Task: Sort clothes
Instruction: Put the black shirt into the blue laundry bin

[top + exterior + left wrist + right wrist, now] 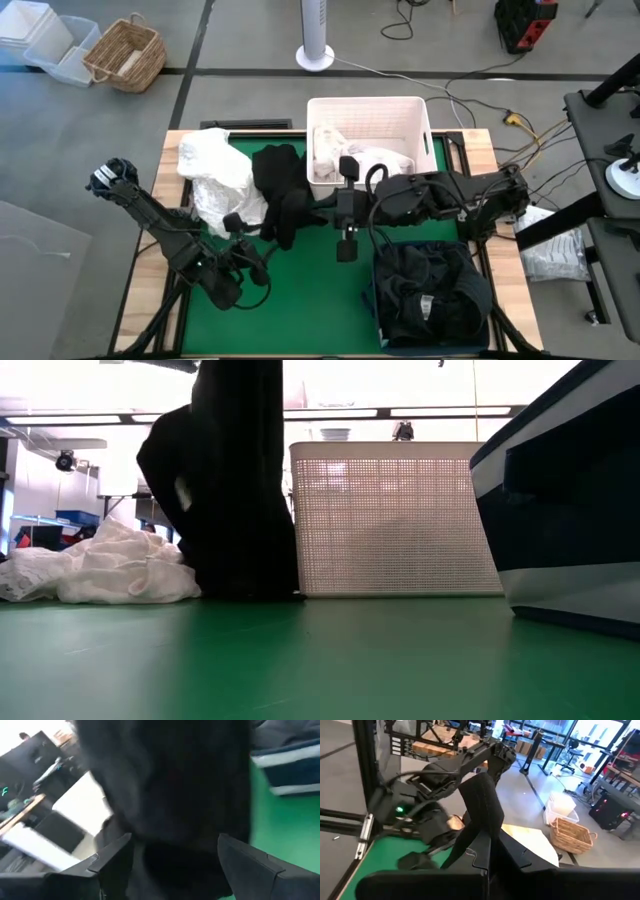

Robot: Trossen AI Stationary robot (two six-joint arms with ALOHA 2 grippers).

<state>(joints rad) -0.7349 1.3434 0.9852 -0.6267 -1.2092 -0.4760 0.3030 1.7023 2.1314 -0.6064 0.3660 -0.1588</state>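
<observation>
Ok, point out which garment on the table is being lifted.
The black garment between the white pile and the white bin; it hangs upright off the mat, while the white pile lies slumped flat.

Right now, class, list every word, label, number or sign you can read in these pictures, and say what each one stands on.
None can be read.
A pale tag on the dark clothes in the navy bin: too small to read.
The white bin, white clothes and green table: no lettering visible.
</observation>
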